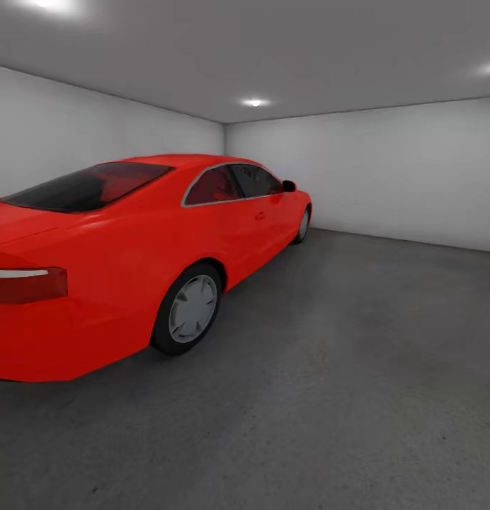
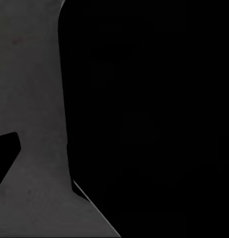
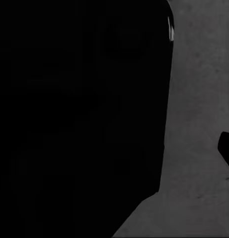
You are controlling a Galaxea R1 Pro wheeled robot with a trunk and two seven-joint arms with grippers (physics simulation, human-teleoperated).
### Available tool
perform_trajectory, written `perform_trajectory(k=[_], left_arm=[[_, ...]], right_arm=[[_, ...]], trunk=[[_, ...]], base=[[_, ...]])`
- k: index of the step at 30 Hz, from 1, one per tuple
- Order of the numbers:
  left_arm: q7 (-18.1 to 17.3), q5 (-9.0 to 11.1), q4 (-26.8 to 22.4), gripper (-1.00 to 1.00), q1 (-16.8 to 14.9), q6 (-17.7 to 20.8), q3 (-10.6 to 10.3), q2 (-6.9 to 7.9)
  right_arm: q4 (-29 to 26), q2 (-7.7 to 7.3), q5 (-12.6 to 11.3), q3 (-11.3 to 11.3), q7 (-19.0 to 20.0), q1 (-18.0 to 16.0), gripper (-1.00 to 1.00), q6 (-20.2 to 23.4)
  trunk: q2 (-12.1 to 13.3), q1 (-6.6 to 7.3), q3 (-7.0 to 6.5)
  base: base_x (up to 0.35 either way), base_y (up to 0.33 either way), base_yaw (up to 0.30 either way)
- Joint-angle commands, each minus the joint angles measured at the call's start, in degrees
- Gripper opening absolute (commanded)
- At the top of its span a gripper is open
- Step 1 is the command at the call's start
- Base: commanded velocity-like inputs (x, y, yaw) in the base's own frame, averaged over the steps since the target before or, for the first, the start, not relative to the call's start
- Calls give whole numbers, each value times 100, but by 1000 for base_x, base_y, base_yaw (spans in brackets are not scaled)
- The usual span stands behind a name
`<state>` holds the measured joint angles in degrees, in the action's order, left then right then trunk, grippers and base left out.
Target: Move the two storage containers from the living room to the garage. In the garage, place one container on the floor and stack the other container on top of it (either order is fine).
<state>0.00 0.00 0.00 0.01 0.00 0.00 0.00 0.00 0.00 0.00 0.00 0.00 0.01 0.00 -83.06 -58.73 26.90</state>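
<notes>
I am in the garage, with plain white-grey walls (image 1: 386, 170) and a dark grey speckled concrete floor (image 1: 344, 368). The two storage containers are out of view, and so is the living room. In the left wrist view a large black shape (image 2: 144, 119) covers most of the picture, with a strip of floor (image 2: 35, 99) beside it and a small dark tip (image 2: 5, 153) at the edge. In the right wrist view there is likewise a black mass (image 3: 79, 109), grey floor (image 3: 198, 99) and a small dark tip (image 3: 227, 148). Neither wrist view lets me tell how the jaws stand.
A red coupe (image 1: 132, 269) stands on the left, its rear corner close to me and its nose toward the far wall. Bare floor stretches to the right of the car up to the back wall. Spotlights (image 1: 254, 103) sit in the grey ceiling.
</notes>
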Motion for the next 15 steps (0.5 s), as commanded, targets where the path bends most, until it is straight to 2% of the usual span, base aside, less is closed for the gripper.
perform_trajectory(k=[1, 4, 15], left_arm=[[0, 0, 0, 100, -1, 0, 0, 0], [-9, 0, -97, 100, 96, -46, -8, -88], [-9, 0, -134, 100, 96, -46, -8, -88]], right_arm=[[0, 0, 0, 0, 0, -1, 100, 0], [-88, -70, -35, -13, 0, -100, 100, -35], [-88, -70, -35, -13, 0, -186, 100, -35]], trunk=[[-2, 0, 3], [-2, 0, 3], [-2, 0, 3]], base=[[0, 0, 0], [0, 0, 0], [0, 0, 0]])
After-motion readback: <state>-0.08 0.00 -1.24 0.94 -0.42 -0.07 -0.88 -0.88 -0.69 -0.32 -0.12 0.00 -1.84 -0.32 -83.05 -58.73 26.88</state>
